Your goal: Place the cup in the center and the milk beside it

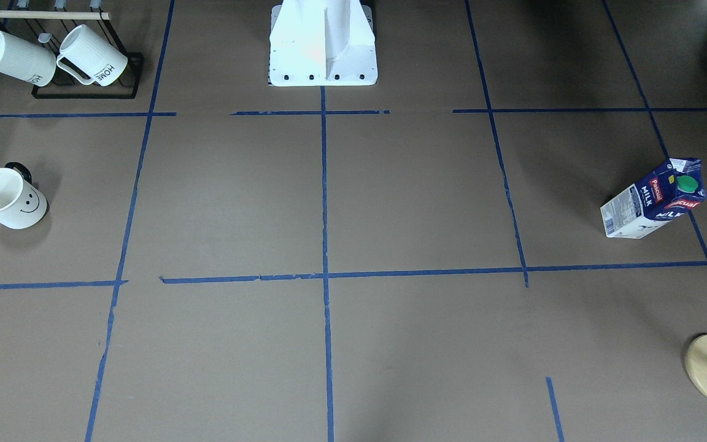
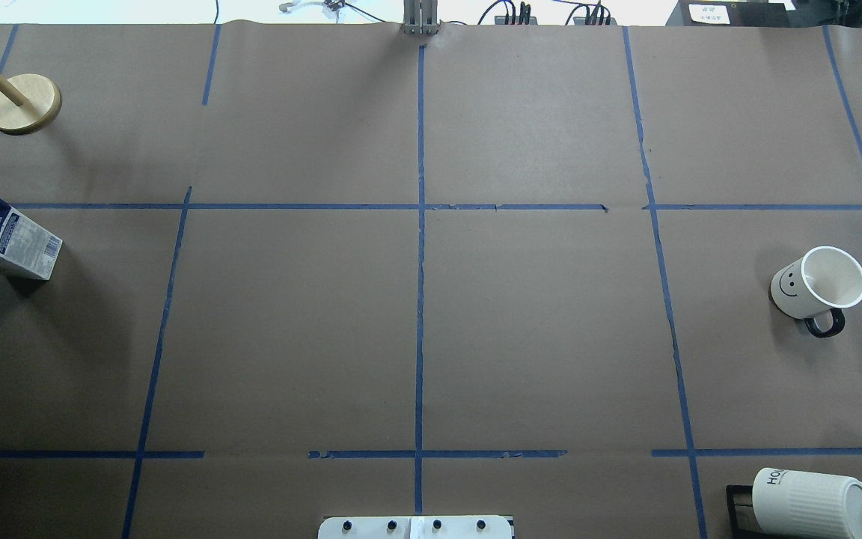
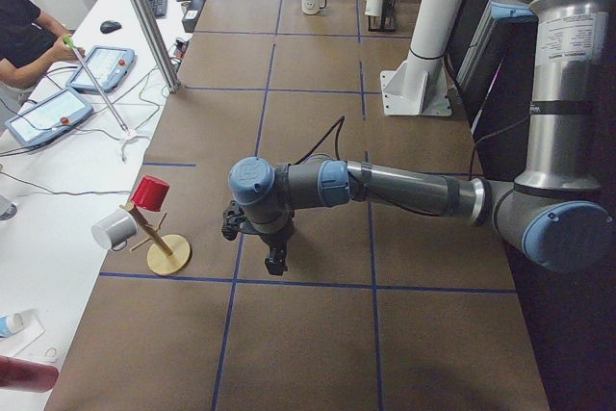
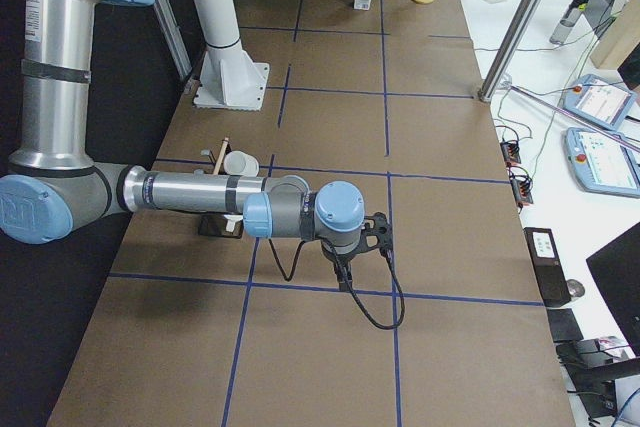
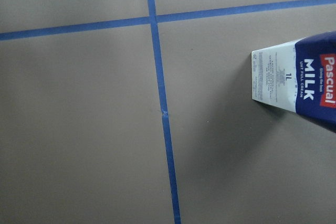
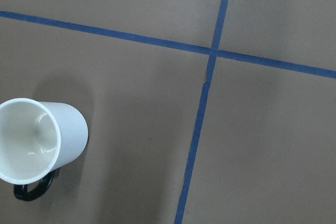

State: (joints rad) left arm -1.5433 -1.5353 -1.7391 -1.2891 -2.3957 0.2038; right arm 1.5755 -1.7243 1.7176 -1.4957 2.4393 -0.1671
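Left arm [image 3: 404, 188] stretched out level, wrist bent, left hand [image 3: 275, 265] pointing down. Right arm [image 4: 190, 190] likewise, right hand [image 4: 343, 281] pointing down. Fingers wide open on both.

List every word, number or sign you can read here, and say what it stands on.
"Pascual": red label on the milk carton.
"MILK": white letters on the carton's blue side.
"1L": beside "MILK" on the carton.
"HOME": on the ribbed mug on the black rack.
Smiley face, no words: on the cup.
The carton's fine print is too small to read.
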